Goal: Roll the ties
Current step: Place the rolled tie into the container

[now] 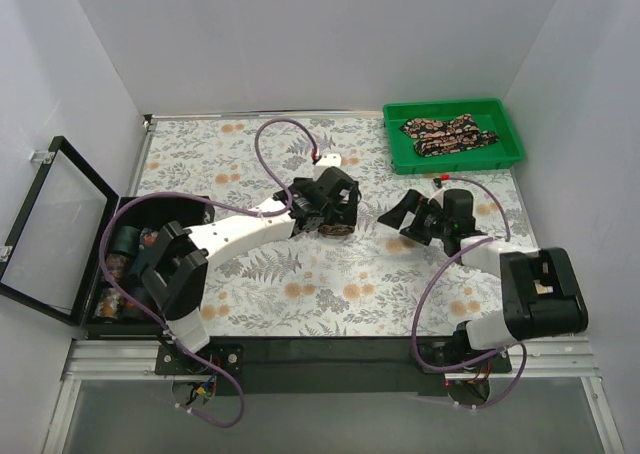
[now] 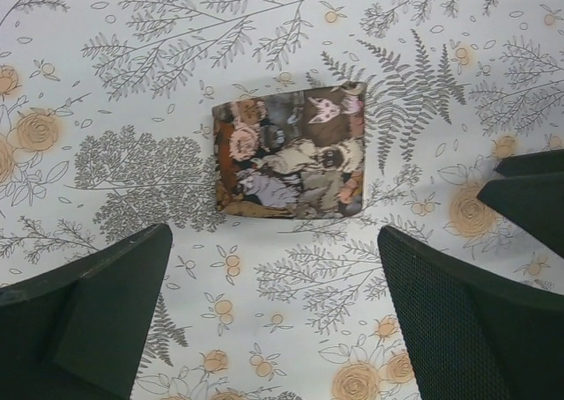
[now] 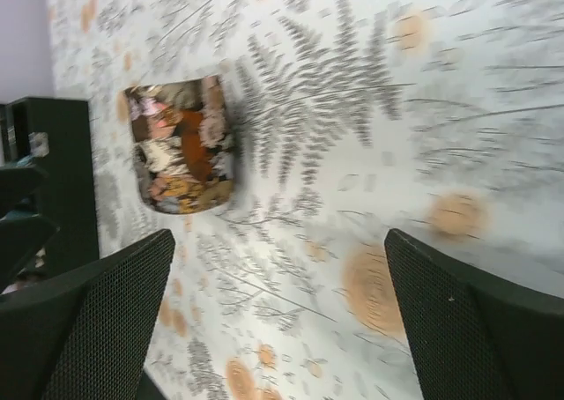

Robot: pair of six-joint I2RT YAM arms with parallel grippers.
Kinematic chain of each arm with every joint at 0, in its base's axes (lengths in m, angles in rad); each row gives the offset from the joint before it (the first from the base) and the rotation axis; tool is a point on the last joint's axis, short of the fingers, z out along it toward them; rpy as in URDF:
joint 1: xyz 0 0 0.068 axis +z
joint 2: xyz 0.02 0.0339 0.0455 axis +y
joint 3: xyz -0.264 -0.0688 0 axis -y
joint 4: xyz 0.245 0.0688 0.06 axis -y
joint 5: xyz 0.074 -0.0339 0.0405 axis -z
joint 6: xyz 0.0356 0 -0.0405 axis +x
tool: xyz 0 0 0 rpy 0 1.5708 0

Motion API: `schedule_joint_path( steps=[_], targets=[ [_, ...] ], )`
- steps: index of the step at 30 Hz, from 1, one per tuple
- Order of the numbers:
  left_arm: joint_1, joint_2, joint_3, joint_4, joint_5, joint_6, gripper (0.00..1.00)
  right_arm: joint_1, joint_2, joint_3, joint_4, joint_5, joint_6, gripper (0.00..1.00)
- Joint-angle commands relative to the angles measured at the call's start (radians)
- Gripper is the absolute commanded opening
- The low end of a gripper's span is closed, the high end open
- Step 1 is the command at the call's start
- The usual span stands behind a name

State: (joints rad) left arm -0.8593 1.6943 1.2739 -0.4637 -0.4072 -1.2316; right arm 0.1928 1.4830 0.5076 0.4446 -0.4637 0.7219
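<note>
View from above: one rolled tie (image 1: 336, 231) on tablecloth (image 1: 300, 294) under left gripper (image 1: 335, 214); right gripper (image 1: 400, 214) just right of it; loose ties (image 1: 447, 134), count unclear, in one green tray (image 1: 455, 163), far right. Left wrist: jaws wide, empty; unheld roll may spring open. Right wrist: jaws wide, empty; a stray nudge could unwind it.

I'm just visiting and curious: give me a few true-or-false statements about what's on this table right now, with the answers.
1. A rolled-up patterned fabric tie lies on the fern-print tablecloth. True.
2. The left gripper is squeezing that roll. False: its fingers are open, apart from it.
3. The green plastic tray is empty. False: a dark paisley necktie lies in it.
4. The right gripper is open, holding nothing. True.
</note>
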Motion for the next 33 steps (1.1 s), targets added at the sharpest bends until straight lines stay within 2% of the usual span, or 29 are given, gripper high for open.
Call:
schedule_joint_path(
  steps=[1,5,9,14,18,25,33],
  targets=[
    [-0.059,0.063,0.134,-0.111,-0.107,-0.009,0.98,-0.075,-0.102,0.035,-0.257,0.092,-0.192,0.93],
    [-0.101,0.203,0.293,-0.213,-0.173,-0.012,0.98,-0.105,-0.219,0.083,-0.496,0.253,-0.295,0.98],
    [-0.136,0.336,0.464,-0.326,-0.275,-0.016,0.98,-0.121,-0.293,0.063,-0.550,0.309,-0.325,0.98],
    [-0.149,0.498,0.652,-0.437,-0.346,-0.012,0.98,-0.147,-0.326,0.020,-0.550,0.306,-0.332,0.98],
    [-0.156,0.577,0.732,-0.483,-0.413,-0.005,0.98,-0.182,-0.334,-0.003,-0.549,0.274,-0.348,0.98],
    [-0.159,0.654,0.782,-0.497,-0.521,0.020,0.97,-0.184,-0.339,-0.027,-0.518,0.226,-0.351,0.99],
    [-0.164,0.712,0.783,-0.507,-0.542,0.021,0.91,-0.219,-0.313,-0.044,-0.488,0.175,-0.340,0.98]
  ],
)
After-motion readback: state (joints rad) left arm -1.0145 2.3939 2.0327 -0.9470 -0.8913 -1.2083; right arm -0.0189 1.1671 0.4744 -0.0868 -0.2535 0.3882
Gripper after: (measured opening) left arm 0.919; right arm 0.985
